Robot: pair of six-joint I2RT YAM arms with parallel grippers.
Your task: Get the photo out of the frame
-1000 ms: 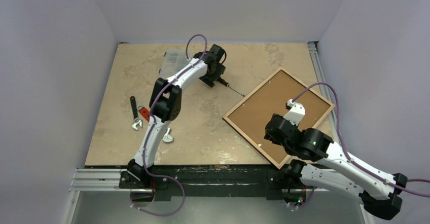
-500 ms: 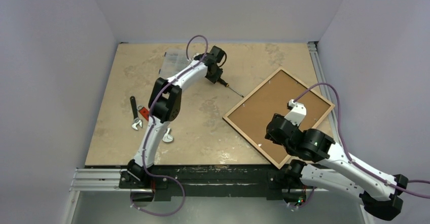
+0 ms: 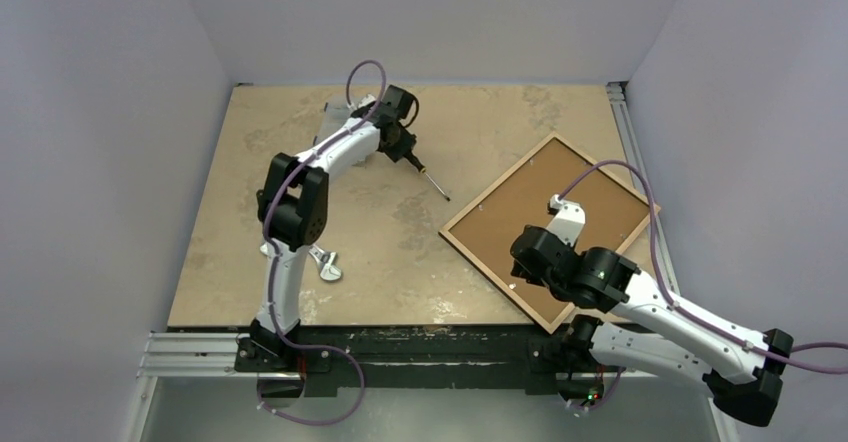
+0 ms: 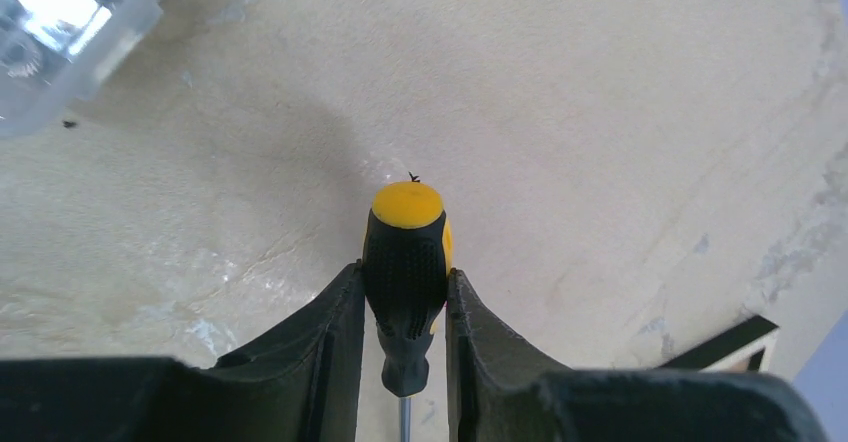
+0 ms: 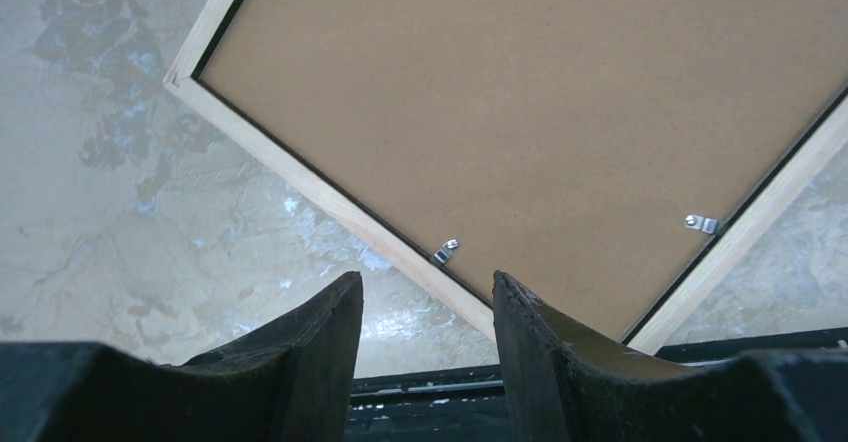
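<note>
Soft, even light comes from above. The beige stone-look worktop (image 3: 480,132) shines a little. The clear plastic box (image 4: 60,32) glares white and looks blurry.

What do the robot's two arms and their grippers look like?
Both the left arm and the right arm have white tube-like links joined by bulky black joint housings. A thin purple cable loops loosely along each arm. The left gripper and right gripper each have two matte black fingers, broad at the root and tapering toward the tip.
</note>
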